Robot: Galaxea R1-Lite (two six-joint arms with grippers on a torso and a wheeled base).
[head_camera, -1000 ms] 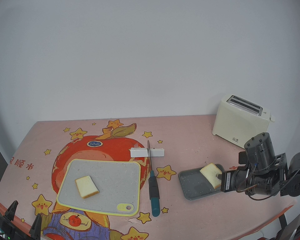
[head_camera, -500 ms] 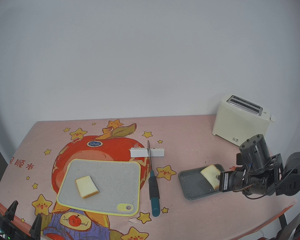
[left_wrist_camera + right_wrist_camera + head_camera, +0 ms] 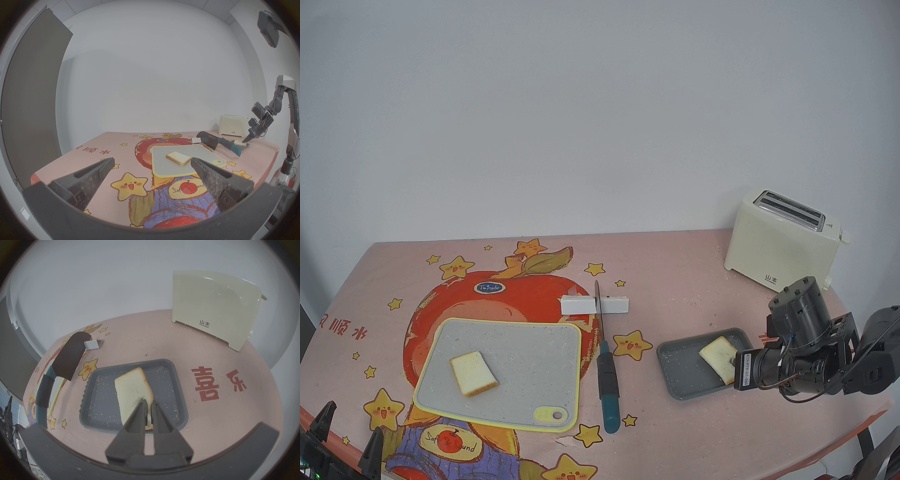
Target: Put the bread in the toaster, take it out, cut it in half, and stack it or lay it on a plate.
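**Bread half lowered into the plate**

Over the last second the right gripper [image 3: 735, 362] has come down and moved a little to the left. The half-slice of bread [image 3: 717, 357] it carries has sunk from a raised tilt over the right rim of the plate [image 3: 681, 374] to lie almost flat inside it. The gripper's fingers are pinched together on the edge of that half-slice nearest the robot.

The toaster [image 3: 781, 245] stands behind the plate and to its right, well apart. Left of the plate lies the knife [image 3: 608, 382], its blade across a white block [image 3: 580, 305]. Farther left of the plate, the cutting board [image 3: 534, 362] carries the second half-slice [image 3: 473, 373]. The left gripper [image 3: 151, 161] hangs farthest from the plate, off the near left corner of the table [image 3: 687, 281], with its fingers spread apart.
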